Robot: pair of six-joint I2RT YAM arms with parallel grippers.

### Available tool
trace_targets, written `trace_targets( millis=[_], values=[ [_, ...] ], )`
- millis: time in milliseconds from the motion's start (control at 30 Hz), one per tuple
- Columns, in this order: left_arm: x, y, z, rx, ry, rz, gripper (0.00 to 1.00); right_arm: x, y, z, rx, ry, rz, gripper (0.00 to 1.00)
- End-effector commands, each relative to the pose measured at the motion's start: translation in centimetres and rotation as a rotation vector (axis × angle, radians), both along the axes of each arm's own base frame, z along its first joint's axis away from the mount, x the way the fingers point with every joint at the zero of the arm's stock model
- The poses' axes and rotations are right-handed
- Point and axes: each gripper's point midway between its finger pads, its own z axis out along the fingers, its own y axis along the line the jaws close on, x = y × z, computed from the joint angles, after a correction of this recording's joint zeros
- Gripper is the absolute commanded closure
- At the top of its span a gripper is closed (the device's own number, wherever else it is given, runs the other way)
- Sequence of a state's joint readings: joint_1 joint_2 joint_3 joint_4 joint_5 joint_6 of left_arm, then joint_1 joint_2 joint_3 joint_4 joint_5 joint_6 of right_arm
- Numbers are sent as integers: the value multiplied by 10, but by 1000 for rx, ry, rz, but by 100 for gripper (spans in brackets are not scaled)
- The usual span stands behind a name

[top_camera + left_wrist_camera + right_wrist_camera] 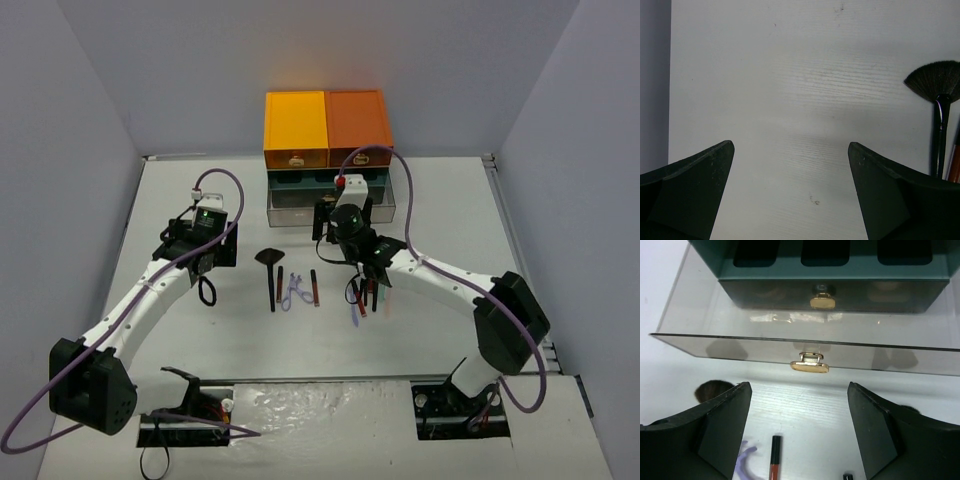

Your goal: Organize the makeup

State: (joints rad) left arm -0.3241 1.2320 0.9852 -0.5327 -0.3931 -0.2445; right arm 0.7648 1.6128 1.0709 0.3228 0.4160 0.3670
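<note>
Right gripper [797, 386] wide, red-black pencil [774, 462] on table [835, 407] beneath its jaws

Bright, even, diffuse light falls from overhead in the top view. The white wood-grain table [250, 340] is close to blown out, and the shadows beneath both arms are faint and soft-edged. At twelve o'clock the translucent orange-and-amber drawer box [325, 128] glows saturated. In the left wrist view a pale grey shadow band crosses the centre of the tabletop. The black fan-shaped brush [937, 82] at three o'clock is sharp, while the left gripper [790, 143] at six o'clock is dark and slightly soft. In the right wrist view the smoky clear plastic drawer [715, 325] carries white glare streaks near centre, its gold oval pull [810, 365] glints, and the right gripper [799, 385] at six o'clock is underexposed.
</note>
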Motion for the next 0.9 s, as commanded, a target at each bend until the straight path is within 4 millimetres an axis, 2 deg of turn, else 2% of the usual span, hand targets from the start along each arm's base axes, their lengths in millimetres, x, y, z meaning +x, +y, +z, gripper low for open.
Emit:
trace_targets(
  millis=[0,67,133,267,400,567,667,867],
  values=[
    [14,-2,30,-44,-106,19,3,-21,-23,54,93,-85,-53,24],
    [14,-3,30,-44,-106,20,3,-34,-36,39,78,-48,-66,24],
    [15,-3,29,-47,-107,20,3,-44,-46,39,88,-43,-72,26],
    [16,-5,28,-53,-107,15,3,-70,-56,8,69,34,-17,34],
    [16,-6,25,-56,-100,12,3,-94,-51,-23,71,128,72,41],
    [18,-7,22,-53,-92,11,3,-117,-50,-59,74,231,103,48],
    [18,-7,20,-52,-87,11,3,-126,-46,-77,57,276,109,52],
    [19,-7,17,-48,-76,11,3,-132,-46,-100,23,318,80,56]
  ],
)
